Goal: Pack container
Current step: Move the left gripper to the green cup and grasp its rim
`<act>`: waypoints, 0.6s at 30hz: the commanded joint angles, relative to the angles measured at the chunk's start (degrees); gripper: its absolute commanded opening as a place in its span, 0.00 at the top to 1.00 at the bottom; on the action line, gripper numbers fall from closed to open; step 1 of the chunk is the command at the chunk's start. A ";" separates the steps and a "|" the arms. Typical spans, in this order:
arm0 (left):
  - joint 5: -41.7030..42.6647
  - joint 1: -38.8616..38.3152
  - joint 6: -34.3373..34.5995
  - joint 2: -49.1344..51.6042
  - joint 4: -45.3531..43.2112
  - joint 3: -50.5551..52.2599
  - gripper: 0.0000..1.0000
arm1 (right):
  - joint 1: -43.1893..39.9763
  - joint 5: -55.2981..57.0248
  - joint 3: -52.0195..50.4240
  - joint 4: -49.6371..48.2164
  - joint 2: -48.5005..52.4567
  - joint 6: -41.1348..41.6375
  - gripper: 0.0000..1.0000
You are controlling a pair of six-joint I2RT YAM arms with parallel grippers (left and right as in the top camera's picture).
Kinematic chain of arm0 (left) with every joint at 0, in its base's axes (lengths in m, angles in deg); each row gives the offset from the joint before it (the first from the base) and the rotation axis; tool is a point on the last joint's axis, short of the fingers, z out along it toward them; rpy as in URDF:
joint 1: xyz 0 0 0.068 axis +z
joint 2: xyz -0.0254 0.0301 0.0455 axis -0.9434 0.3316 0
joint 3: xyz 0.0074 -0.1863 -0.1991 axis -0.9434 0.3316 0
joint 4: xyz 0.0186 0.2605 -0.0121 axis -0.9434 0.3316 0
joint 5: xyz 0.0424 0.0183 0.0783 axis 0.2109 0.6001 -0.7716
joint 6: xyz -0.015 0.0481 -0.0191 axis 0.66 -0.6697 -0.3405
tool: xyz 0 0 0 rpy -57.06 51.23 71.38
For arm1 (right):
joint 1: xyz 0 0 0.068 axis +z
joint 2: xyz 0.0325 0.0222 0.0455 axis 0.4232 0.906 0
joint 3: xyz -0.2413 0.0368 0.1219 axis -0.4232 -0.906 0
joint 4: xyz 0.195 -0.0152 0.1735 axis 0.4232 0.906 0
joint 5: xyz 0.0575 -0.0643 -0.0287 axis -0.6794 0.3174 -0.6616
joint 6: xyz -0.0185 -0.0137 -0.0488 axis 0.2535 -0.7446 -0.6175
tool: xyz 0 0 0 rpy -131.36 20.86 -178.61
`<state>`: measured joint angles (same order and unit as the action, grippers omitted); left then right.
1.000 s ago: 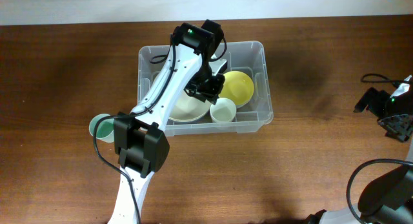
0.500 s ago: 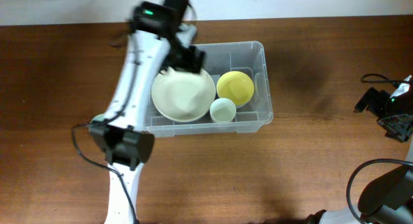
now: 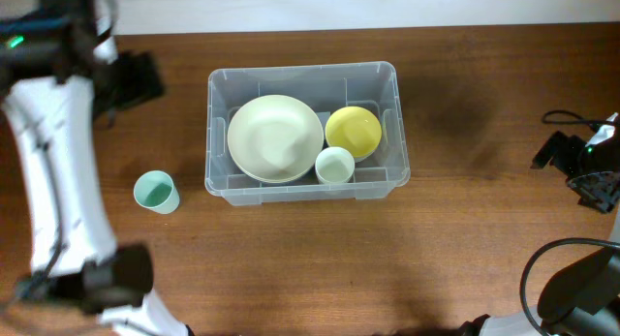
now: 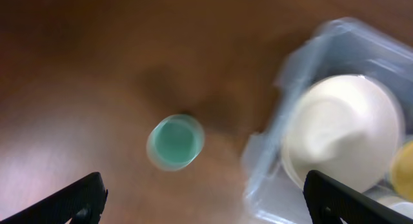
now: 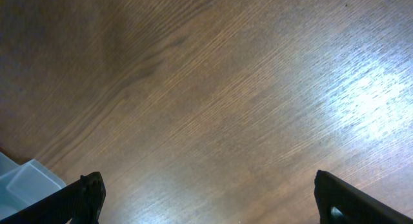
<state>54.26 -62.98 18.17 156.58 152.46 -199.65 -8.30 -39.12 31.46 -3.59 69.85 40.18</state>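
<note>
Nearby, teal cup [image 3: 155, 192] on table [image 3: 484, 229], left of container [image 3: 302, 73]

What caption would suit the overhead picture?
Clear container holds a cream bowl, a yellow bowl and a pale cup; a green cup stands outside.

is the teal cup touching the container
Apart. The overhead view shows a strip of bare table between the teal cup and the container.

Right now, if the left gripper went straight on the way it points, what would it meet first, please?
Likely the green cup on the table, roughly ahead of the open left gripper; depth is unclear.
</note>
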 commanded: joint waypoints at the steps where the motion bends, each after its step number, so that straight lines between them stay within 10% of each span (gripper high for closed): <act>1: -2.71 3.19 7.45 -6.38 0.04 12.55 0.01 | -0.07 -0.13 -0.24 -0.15 -0.42 -0.42 0.01; 18: 1.92 7.15 11.72 -9.55 -20.70 47.39 0.01 | -0.07 -0.13 -0.24 -0.17 -0.42 -0.39 0.01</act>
<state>54.81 -56.51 27.11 147.20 133.42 -156.17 -8.30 -39.12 31.46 -3.59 69.85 40.18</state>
